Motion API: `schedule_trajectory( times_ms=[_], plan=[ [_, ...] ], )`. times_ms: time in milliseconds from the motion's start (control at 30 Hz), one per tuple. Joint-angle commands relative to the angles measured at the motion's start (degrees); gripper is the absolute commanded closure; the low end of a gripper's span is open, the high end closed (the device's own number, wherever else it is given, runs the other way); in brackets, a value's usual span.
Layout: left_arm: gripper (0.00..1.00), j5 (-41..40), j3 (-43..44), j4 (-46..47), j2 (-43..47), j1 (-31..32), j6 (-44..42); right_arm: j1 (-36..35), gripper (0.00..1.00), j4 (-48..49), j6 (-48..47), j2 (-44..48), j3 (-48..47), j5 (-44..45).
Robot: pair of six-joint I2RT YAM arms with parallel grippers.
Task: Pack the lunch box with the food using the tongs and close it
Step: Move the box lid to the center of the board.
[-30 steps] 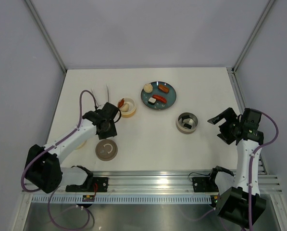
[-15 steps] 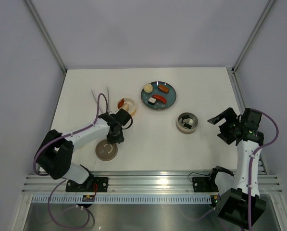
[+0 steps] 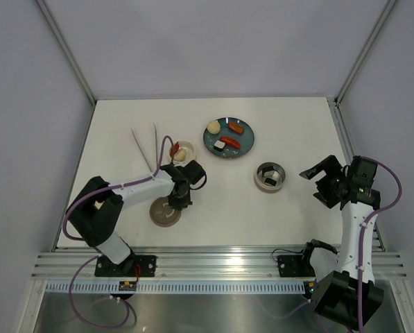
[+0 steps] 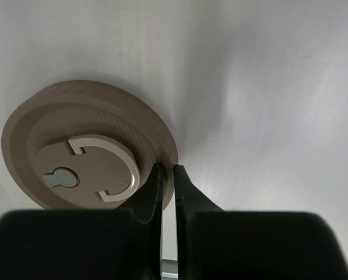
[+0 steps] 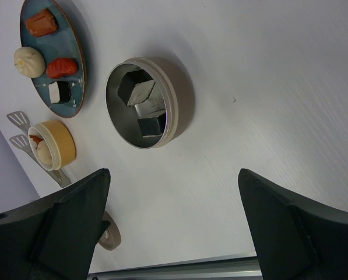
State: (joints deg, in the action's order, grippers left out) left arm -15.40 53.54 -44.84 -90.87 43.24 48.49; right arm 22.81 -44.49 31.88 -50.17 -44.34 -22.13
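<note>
The tan round lid of the lunch box lies flat on the table, and my left gripper is shut on its right rim. From above, that gripper stands over the lid. The silver tongs lie free at the back left. Food sits on the teal plate: a cream bun, two sausages and a sushi bit. The lunch box's metal tin holds black-and-white sushi bits. My right gripper hangs open over bare table, right of the tin.
A small yellow cup with a bun and a sausage stands between the tongs and the plate, just beyond my left wrist. The table's near edge and its metal rail run close in front of the lid. Grey walls enclose the other three sides.
My left arm swung right and toward the near edge, uncovering the tongs. Its jaws closed on the lid's rim, and the lid shifted slightly right. The right arm stayed still.
</note>
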Motion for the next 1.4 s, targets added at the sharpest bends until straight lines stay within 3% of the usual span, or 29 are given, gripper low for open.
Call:
schedule_trajectory(
  times_ms=[0,267,400,567,733,867,1100,1367],
  plan=[
    [0.98,4.8,5.4,5.2,-3.9,4.8,-0.1,-0.3,0.01,-0.2,-0.5,0.4,-1.5,-1.0],
    [0.95,11.7,17.1,6.2,-12.7,15.2,-3.4,-0.3,0.01,-1.7,-1.0,0.9,-2.5,-0.2],
    [0.87,13.3,22.3,4.7,-13.2,18.9,-7.2,-0.3,0.00,-1.8,-1.9,0.8,-3.2,-0.2],
    [0.67,14.2,24.7,2.8,-8.8,18.9,-10.2,-0.4,0.01,-1.7,-1.8,1.6,-3.7,-0.1],
    [0.63,14.0,25.2,0.5,-2.1,17.1,-12.0,-3.1,0.00,-1.4,-0.6,2.3,-4.4,1.6],
    [0.67,15.0,22.1,0.9,1.6,14.2,-11.6,-12.7,0.00,-0.7,2.9,1.5,-4.3,5.4],
    [1.00,24.0,6.1,10.8,7.7,7.1,-7.6,-31.8,0.00,4.5,13.5,1.6,2.0,9.0],
    [1.00,29.6,1.6,19.5,3.8,6.3,-4.7,-55.9,0.06,16.2,22.5,-8.3,3.9,11.8]
  ],
)
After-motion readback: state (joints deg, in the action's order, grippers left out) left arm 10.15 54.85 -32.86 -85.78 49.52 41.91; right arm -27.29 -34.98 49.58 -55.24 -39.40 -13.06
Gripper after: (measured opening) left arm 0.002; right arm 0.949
